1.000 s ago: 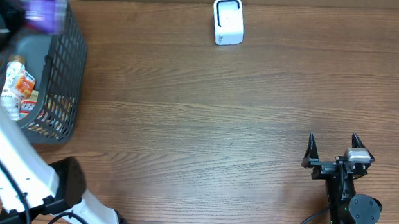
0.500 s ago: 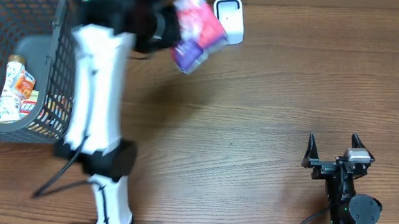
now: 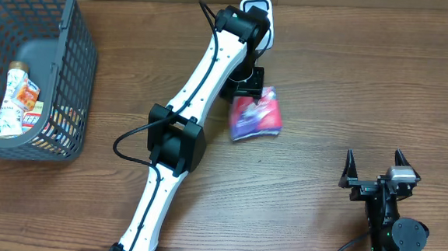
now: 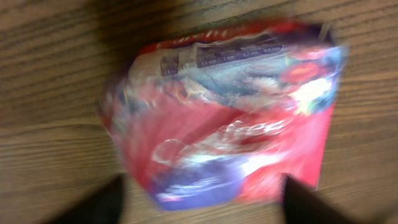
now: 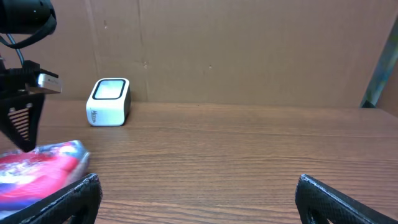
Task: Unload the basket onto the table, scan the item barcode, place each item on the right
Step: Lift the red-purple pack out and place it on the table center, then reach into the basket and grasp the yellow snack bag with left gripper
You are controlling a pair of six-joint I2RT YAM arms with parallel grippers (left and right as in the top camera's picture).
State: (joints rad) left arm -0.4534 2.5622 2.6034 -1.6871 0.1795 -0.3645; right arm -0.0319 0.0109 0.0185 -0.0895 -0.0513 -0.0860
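Table [image 3: 327, 93]: pouch [image 3: 254, 116], scanner [image 5: 107, 101], basket [image 3: 73, 77]

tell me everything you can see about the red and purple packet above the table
The packet is a soft, glossy plastic pouch, mostly red with purple and white print and a strip of small text along one edge. It looks puffy and is blurred in the wrist view. It is dropping towards the wooden table, in front of the white scanner. The left gripper hangs open over its far end; contact is unclear.
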